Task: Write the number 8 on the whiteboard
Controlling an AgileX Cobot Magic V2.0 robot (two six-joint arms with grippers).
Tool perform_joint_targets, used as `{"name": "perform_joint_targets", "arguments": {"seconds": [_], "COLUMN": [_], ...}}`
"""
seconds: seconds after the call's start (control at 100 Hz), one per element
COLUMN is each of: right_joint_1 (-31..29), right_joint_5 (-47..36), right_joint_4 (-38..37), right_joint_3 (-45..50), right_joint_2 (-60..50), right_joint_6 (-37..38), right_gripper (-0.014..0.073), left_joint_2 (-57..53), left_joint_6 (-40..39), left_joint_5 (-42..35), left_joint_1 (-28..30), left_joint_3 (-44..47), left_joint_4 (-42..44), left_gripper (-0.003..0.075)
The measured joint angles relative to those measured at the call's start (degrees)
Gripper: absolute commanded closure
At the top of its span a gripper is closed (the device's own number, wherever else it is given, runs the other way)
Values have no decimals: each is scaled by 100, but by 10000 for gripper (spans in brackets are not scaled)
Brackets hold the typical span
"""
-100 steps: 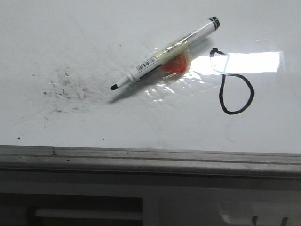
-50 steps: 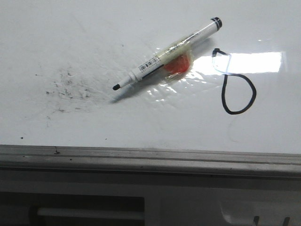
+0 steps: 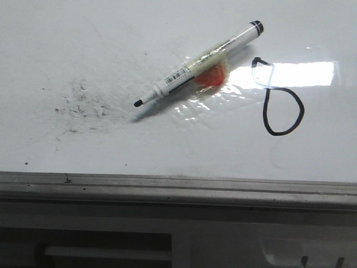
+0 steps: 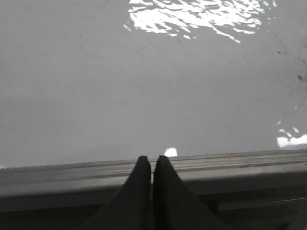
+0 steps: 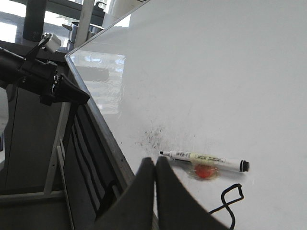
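The pen's (image 3: 198, 64) barcode print is too small to read. In the right wrist view, dark fingers (image 5: 168, 201) hide the figure 8's (image 5: 230, 201) lower loop.

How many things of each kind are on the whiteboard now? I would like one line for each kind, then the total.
Marker pens: 1
Orange blobs under the pen: 1
Drawn figures, the number 8: 1
Patches of black smudge specks: 1
Total on the whiteboard: 4

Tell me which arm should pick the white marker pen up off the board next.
Right, probably. The right gripper, shut and empty, has the white marker pen close ahead. The left gripper, also shut, faces only bare glossy whiteboard.
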Motion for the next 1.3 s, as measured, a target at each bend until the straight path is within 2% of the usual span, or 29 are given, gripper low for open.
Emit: {"name": "perform_joint_targets", "arguments": {"seconds": [0.21, 1.3], "right_joint_1": [0, 0], "right_joint_5": [0, 0], "right_joint_4": [0, -125], "right_joint_3": [0, 23], "right_joint_2": [0, 0], "right_joint_6": [0, 0], "right_gripper": [657, 657], "left_joint_2": [0, 0], "left_joint_6": [-271, -302], "left_joint_5": [157, 170], "left_joint_1": [0, 10], "left_joint_3": [0, 0], "left_joint_4": [0, 0], "left_gripper": [741, 741]}}
